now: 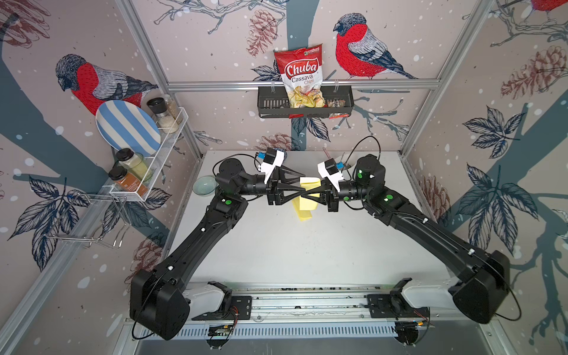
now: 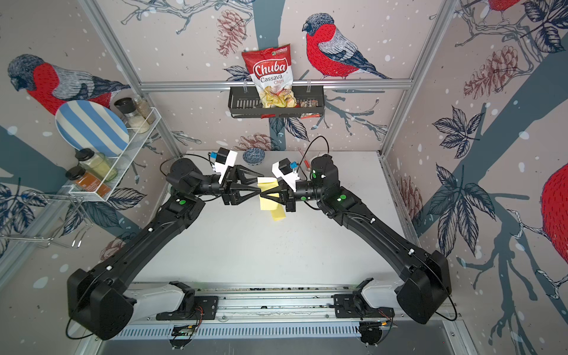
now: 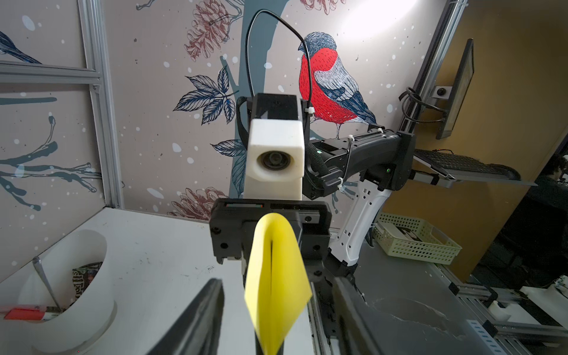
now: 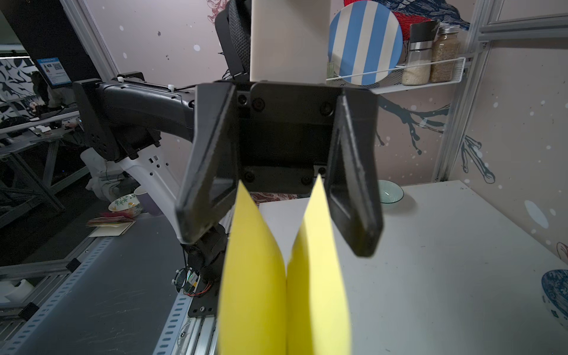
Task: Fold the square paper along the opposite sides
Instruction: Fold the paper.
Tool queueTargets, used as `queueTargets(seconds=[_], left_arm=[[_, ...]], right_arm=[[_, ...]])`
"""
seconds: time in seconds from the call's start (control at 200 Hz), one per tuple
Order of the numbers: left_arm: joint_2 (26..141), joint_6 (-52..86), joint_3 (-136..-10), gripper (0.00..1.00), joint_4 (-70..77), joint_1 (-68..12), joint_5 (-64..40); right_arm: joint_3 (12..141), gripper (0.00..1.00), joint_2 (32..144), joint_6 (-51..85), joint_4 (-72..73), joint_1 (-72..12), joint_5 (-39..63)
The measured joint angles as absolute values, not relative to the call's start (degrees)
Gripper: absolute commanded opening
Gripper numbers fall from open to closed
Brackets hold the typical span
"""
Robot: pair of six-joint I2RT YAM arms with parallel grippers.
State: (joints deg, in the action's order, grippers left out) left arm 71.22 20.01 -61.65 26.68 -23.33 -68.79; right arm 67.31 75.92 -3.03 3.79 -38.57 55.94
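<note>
yellow paper [image 4: 255,276] nearest lens, doubled over, two free edges parted, pointing between left gripper [image 4: 281,235] jaws. those jaws spread, not touching sheet. right gripper [image 1: 309,194] jaws pressed together, pinching paper. both top views: paper at centre of frame, held above table [image 1: 276,246], between grippers.

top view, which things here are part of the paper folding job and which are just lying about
In the job: yellow paper; right gripper, shut on it; left gripper, open around it.
Lying about: green bowl; blue bowl; chips bag; striped plate; spice jars.
</note>
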Motion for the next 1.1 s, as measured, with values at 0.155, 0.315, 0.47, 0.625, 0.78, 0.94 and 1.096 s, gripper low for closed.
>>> queueTargets(seconds=[0.155,0.315,0.47,0.625,0.78,0.94,1.096], left_arm=[[70.85,17.98,-61.95,0.51,24.27,-23.49,-67.42],[70.85,17.04,-61.95,0.42,22.90,-23.86,-67.13],[70.85,16.49,-62.24,0.26,22.33,-24.12,-66.54],[70.81,16.12,-62.28,0.17,21.69,-24.23,-65.95],[70.65,16.08,-62.28,0.15,21.34,-24.23,-65.87],[70.63,16.08,-62.28,0.14,21.21,-24.23,-65.82],[70.61,16.08,-62.28,0.11,20.95,-24.23,-65.82]], right_arm=[[67.81,0.00,76.27,-3.01,3.84,-38.59,55.96],[67.83,0.00,76.40,-3.01,3.86,-38.65,56.03],[67.85,0.00,76.47,-2.98,3.86,-38.68,56.03],[67.85,0.00,76.49,-2.98,3.86,-38.70,56.03],[67.85,0.00,76.49,-2.98,3.88,-38.70,56.03],[67.85,0.00,76.49,-2.98,3.88,-38.70,56.03],[67.85,0.00,76.51,-2.98,3.88,-38.70,56.03]])
